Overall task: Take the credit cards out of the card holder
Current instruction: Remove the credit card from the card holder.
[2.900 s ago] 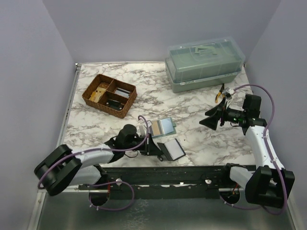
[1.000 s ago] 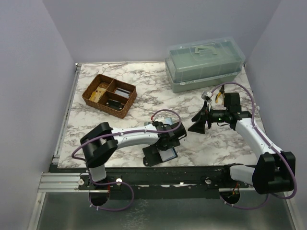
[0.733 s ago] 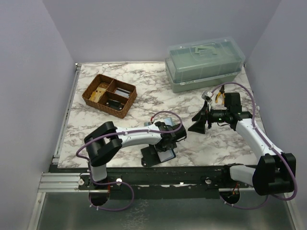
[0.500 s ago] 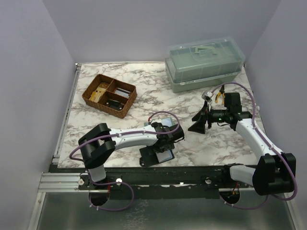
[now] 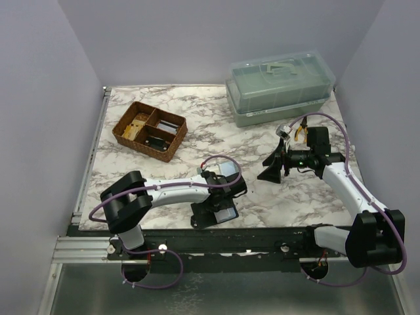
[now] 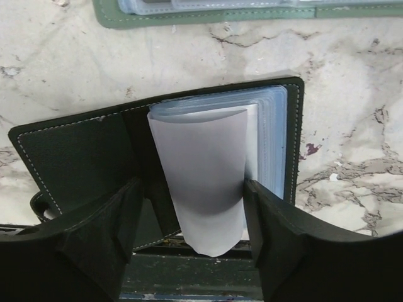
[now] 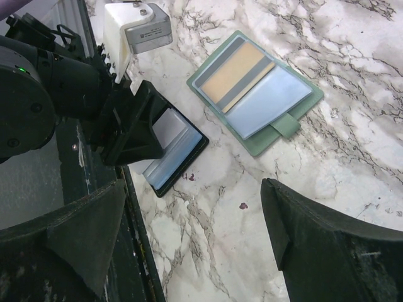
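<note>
The black card holder (image 6: 75,157) lies open at the table's near edge (image 5: 209,215), its stack of pale blue sleeves (image 6: 271,138) showing. One pale credit card (image 6: 201,170) rises out of it, bowed, between the fingers of my left gripper (image 6: 192,185). The right finger touches the card's edge; the left finger stands against the holder's black flap. My left gripper (image 5: 220,202) hovers right over the holder. The right wrist view shows the holder (image 7: 179,157) under that gripper. My right gripper (image 7: 194,189) hangs open and empty above bare marble (image 5: 269,169), right of the holder.
An open green card case (image 7: 255,91) with cards in it lies just behind the holder (image 5: 227,168). A brown wicker divided tray (image 5: 149,130) sits at the back left, a clear lidded box (image 5: 279,85) at the back right. The black base rail (image 5: 262,236) runs along the near edge.
My left gripper has drawn toward the near edge over the card holder and its jaws have opened and are now closing around the card. The holder has shifted slightly left. The right arm has stayed put over the last second.
</note>
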### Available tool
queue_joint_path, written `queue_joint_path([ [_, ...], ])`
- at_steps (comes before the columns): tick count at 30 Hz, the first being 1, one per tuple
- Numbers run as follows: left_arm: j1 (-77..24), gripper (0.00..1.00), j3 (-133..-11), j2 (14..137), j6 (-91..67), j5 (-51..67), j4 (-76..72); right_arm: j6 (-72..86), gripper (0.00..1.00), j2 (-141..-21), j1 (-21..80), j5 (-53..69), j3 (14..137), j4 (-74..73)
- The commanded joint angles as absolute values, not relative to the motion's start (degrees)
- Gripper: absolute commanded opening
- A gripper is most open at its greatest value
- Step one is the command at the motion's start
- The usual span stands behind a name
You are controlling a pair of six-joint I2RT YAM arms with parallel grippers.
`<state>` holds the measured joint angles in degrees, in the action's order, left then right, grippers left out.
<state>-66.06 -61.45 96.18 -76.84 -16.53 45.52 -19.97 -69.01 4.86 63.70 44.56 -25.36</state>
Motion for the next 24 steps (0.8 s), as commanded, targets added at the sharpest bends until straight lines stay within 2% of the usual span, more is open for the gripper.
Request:
queue_joint_path([
  [1,-65.6,0.64,-60.3,94.4,-75.9,-15.2,43.5,-20.4,0.95,-69.2,4.6,63.8,43.9,-25.6],
  [3,-65.0,0.54,-58.6,93.7,-77.1,-14.8,44.2,-20.5,0.95,-69.1,4.6,63.9,43.8,-25.6],
  [5,-64.7,0.52,-56.6,92.1,-78.0,-14.8,44.8,-20.5,0.95,-68.9,4.6,64.0,43.8,-25.7],
  [8,-64.5,0.40,-53.6,88.6,-79.0,-15.2,45.4,-20.6,0.95,-68.9,4.6,64.1,43.8,-25.7],
  [15,-63.1,0.42,-46.9,79.2,-82.5,-14.8,47.6,-20.9,0.95,-69.3,4.7,64.4,44.0,-25.9],
  [19,-61.9,0.50,-44.3,71.8,-85.0,-16.1,51.4,-20.8,0.95,-69.3,4.6,64.4,43.9,-25.9],
  [20,-61.6,0.56,-44.2,69.8,-84.5,-16.4,51.8,-20.8,0.95,-69.3,4.6,64.4,43.9,-25.9],
  [22,-61.6,0.75,-44.3,65.1,-81.8,-17.0,50.7,-20.8,0.95,-69.4,4.6,64.6,43.9,-25.9],
  [24,-61.5,0.84,-43.4,59.3,-76.3,-16.1,45.4,-20.9,0.95,-69.5,4.6,64.7,43.9,-25.9],
])
